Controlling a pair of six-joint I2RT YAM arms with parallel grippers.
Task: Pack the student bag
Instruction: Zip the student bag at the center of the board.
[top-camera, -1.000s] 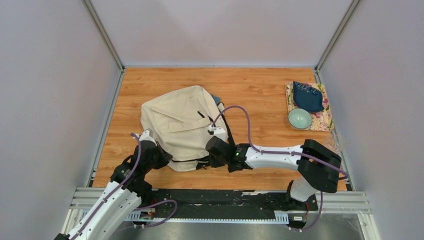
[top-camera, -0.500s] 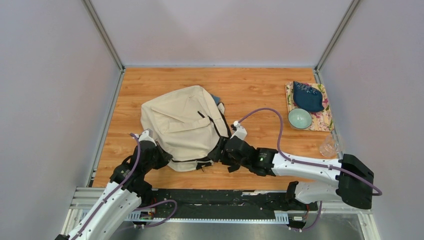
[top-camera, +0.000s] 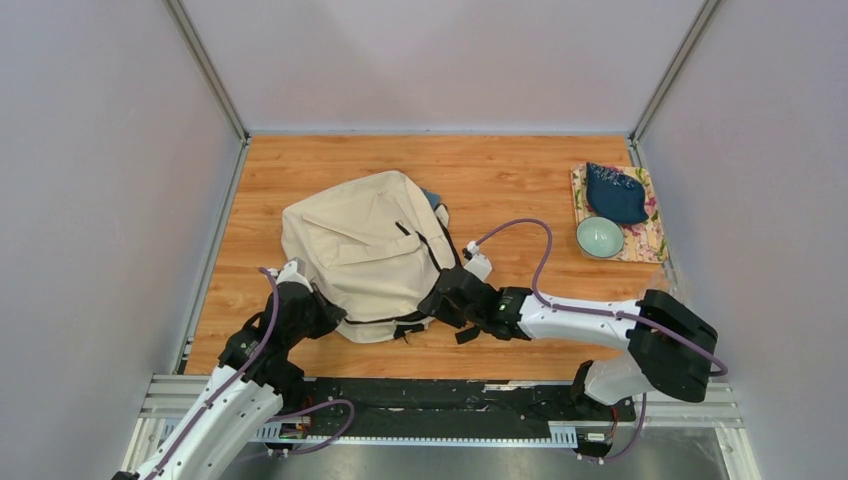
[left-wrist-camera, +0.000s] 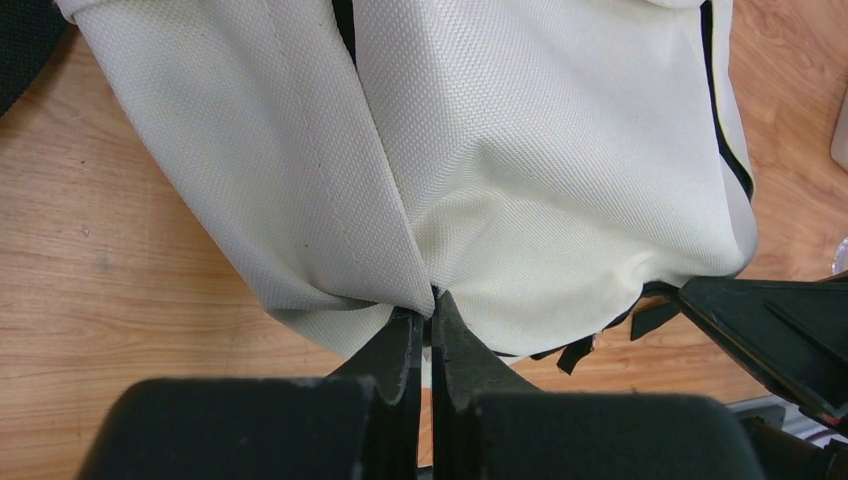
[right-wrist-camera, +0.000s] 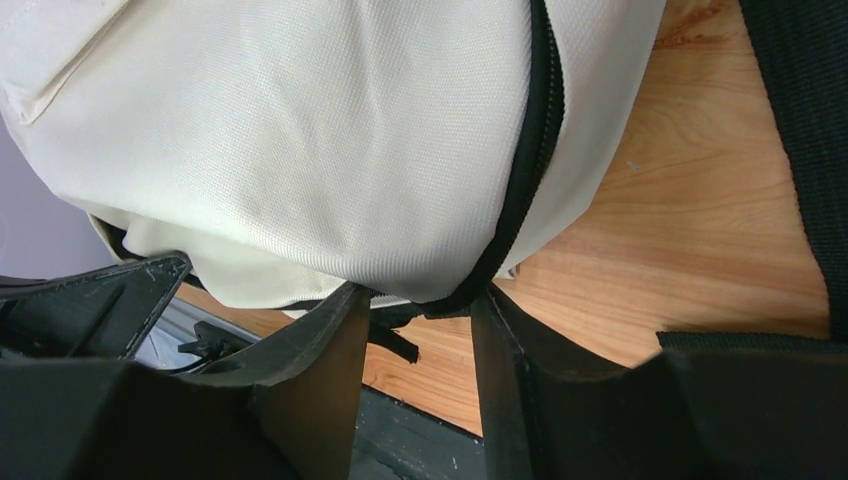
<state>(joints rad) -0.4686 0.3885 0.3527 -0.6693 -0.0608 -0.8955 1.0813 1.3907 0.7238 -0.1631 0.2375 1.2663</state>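
Note:
The student bag (top-camera: 362, 250) is a cream canvas backpack with black straps, lying on the wooden table left of centre. It fills the left wrist view (left-wrist-camera: 520, 160) and the right wrist view (right-wrist-camera: 300, 140). My left gripper (top-camera: 318, 308) (left-wrist-camera: 432, 300) is shut on a fold of the bag's cream cloth at its near left corner. My right gripper (top-camera: 440, 300) (right-wrist-camera: 420, 300) is open at the bag's near right corner, its jaws on either side of the black zipper seam (right-wrist-camera: 530, 180) without closing on it.
A patterned mat (top-camera: 640, 235) at the back right holds a dark blue pouch (top-camera: 614, 193) and a pale green bowl (top-camera: 600, 237). A clear plastic item (top-camera: 668, 290) lies near the right wall. Black strap ends (left-wrist-camera: 600, 335) trail off the bag's near edge.
My right arm rose a little and its gripper opened at the bag's near right corner. My left gripper has held its grip without moving.

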